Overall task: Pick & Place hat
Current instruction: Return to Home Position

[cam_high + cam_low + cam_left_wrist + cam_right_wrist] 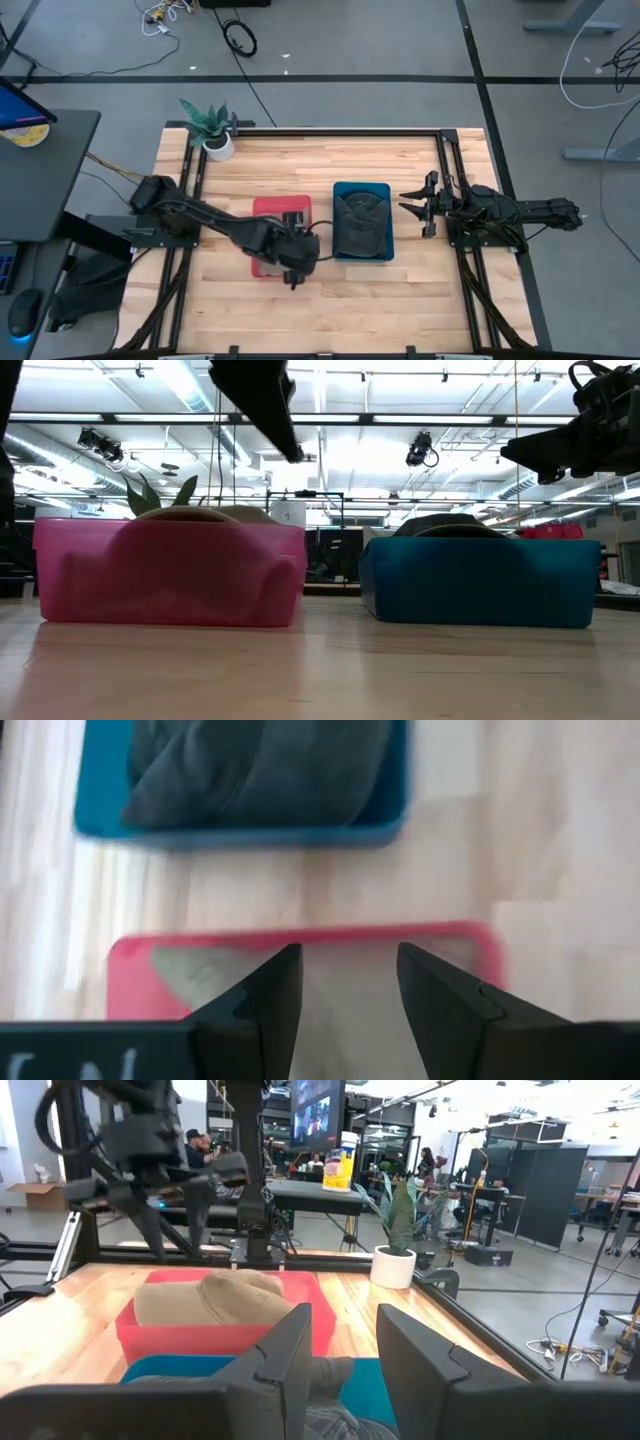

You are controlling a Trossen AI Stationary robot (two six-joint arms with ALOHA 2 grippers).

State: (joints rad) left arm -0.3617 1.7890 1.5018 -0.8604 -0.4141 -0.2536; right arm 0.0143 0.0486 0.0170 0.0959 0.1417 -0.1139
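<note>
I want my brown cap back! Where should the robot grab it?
Best bet: pinch the brown cap by its rounded top, from straight above. It bulges over the walls of the red bin, which block the sides. The open left hand hangs above that bin; the right hand waits apart.
</note>
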